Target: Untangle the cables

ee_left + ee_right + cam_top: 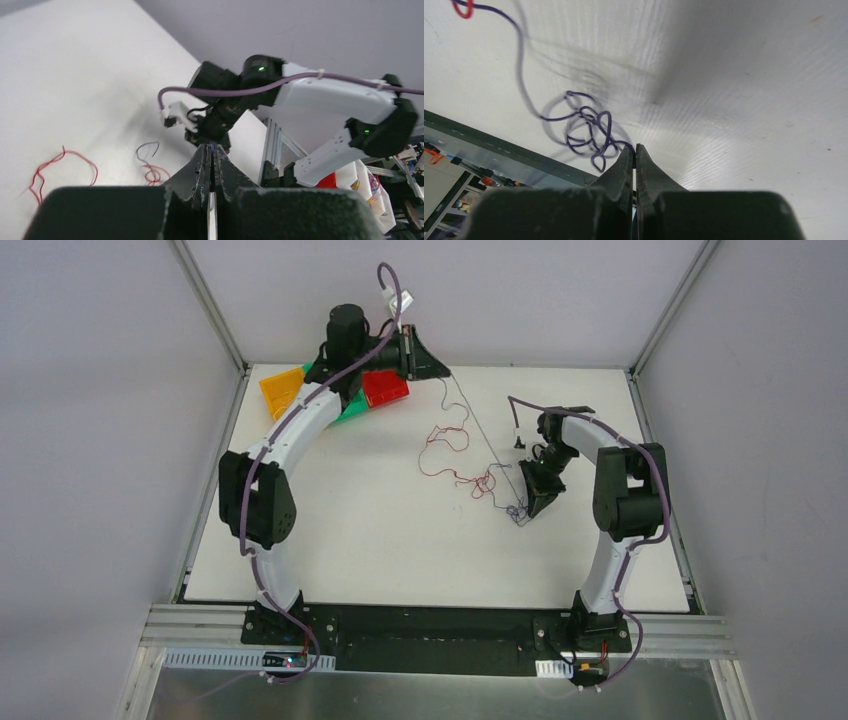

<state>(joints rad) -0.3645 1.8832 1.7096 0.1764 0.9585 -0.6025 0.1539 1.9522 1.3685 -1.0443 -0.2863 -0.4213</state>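
Overhead, the left gripper sits at the far edge of the table, its jaws pinched shut on a taut strand. The strand slants to the right gripper, whose jaws are closed on the purple cable knotted just left of its tips. Red cables sprawl between the grippers.

The left arm is covering most of a green piece and one edge of an orange piece at the far left of the desk. Seen from above, the cables are lying in a knot too small to tell which strand is crossing which. The right hand is hiding the end of the purple strand between its closed fingers. A blurred red strand is running off the top edge. The left hand is pinching a strand too thin to show its colour.
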